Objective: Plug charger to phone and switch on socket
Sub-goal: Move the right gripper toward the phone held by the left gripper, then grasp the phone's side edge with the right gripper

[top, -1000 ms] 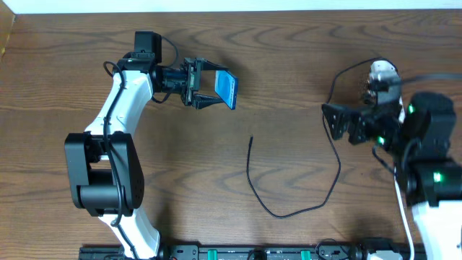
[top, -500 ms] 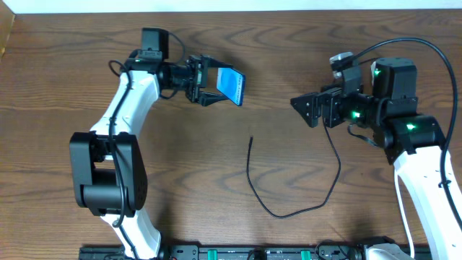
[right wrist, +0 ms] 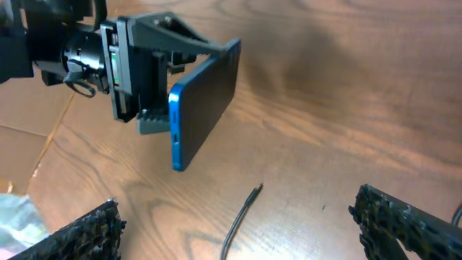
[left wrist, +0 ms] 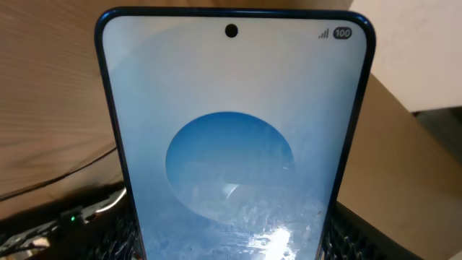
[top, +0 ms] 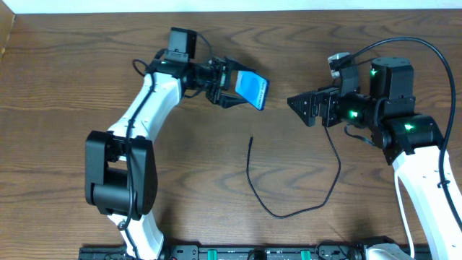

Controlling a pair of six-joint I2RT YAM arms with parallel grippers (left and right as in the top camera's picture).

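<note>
Cannot see the bottom edge of the slim blue-screened smartphone [left wrist: 231,144] from the left wrist: cut off by the frame. Cannot follow the long thin black charger cable [top: 289,214] past the right arm, where hidden. Leaves open wood on the brown wooden table [top: 72,72] at left and centre, the cable's small plug end lying free near the middle. Grips the smartphone by its long sides in the left gripper [top: 234,87], lifted and tilted, far centre. Holds the right gripper [top: 299,110] wide apart and empty, just right of the smartphone, not touching.
</note>
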